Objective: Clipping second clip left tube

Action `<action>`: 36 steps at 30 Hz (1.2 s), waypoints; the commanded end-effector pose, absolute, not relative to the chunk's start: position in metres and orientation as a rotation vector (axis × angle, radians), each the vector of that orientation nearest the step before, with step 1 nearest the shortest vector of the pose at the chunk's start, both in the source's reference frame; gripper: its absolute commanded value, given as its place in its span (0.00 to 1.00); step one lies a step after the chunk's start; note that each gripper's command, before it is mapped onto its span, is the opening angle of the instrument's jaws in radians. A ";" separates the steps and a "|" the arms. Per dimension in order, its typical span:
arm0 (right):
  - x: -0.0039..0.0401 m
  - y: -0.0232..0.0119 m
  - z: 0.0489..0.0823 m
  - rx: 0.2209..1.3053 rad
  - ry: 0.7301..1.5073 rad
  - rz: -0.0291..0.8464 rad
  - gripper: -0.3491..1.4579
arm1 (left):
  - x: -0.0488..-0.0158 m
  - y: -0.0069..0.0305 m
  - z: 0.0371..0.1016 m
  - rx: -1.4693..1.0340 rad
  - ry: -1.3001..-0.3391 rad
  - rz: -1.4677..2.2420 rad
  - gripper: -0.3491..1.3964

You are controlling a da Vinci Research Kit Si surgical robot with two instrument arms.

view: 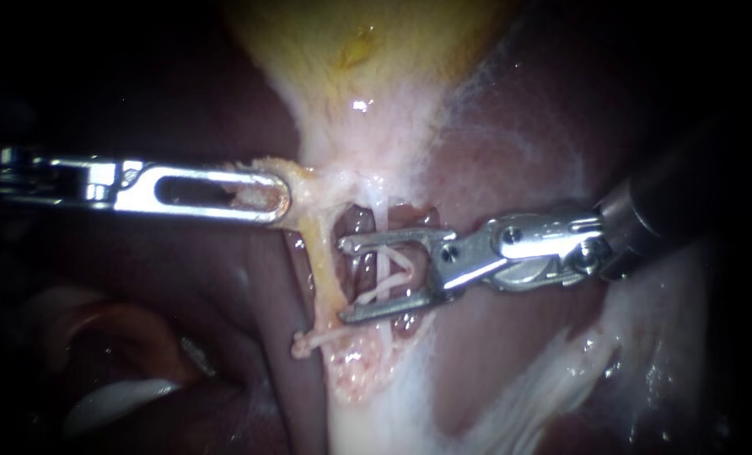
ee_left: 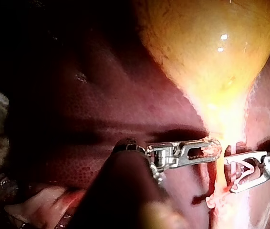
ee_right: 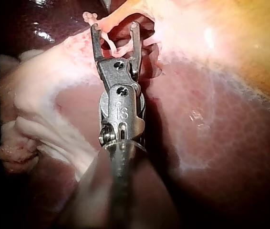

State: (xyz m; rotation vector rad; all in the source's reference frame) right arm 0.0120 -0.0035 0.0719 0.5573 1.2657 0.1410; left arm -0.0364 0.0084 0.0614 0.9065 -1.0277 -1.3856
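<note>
My left instrument (view: 276, 199) comes in from the left, its slotted jaws shut on pale tissue at the gallbladder (view: 359, 59) neck, holding it to the left. My right instrument (view: 344, 281) comes in from the right with jaws open wide. An open pale V-shaped clip sits between those jaws, with one thin pale tube behind it, over a dark red window in the tissue. A closed pale clip sits across the yellowish tube below the lower jaw. No other clip shows on any tube. The right wrist view has the open jaws (ee_right: 115, 28) holding the open pale clip (ee_right: 112, 46). The yellowish one is the left tube.
Dark red liver (view: 511, 152) lies around and behind the neck. White filmy tissue (view: 561, 371) runs down to the lower right. A yellowish band (view: 325, 278) hangs from the left instrument's grip. In the left wrist view both instruments (ee_left: 213, 149) (ee_left: 228, 175) meet under the gallbladder (ee_left: 211, 43).
</note>
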 end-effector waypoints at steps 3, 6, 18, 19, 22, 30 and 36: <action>0.0123 -0.0037 0.0720 0.563 1.264 0.143 0.45 | -0.0364 0.0084 0.0614 0.907 -1.028 -1.385 0.00; 0.0125 -0.0039 0.0722 0.565 1.263 0.147 0.45 | -0.0364 0.0084 0.0614 0.907 -1.028 -1.385 0.00; 0.0146 -0.0063 0.0724 0.636 1.261 0.150 0.45 | -0.0364 0.0084 0.0614 0.907 -1.028 -1.385 0.00; 0.0148 -0.0066 0.0724 0.644 1.264 0.149 0.45 | -0.0364 0.0084 0.0614 0.907 -1.028 -1.385 0.00; 0.0153 -0.0069 0.0724 0.658 1.270 0.154 0.45 | -0.0364 0.0084 0.0613 0.907 -1.028 -1.386 0.00; 0.0166 -0.0077 0.0731 0.681 1.259 0.175 0.44 | -0.0365 0.0084 0.0613 0.906 -1.028 -1.386 0.00; 0.0174 -0.0078 0.0731 0.706 1.260 0.205 0.44 | -0.0366 0.0084 0.0613 0.906 -1.028 -1.387 0.00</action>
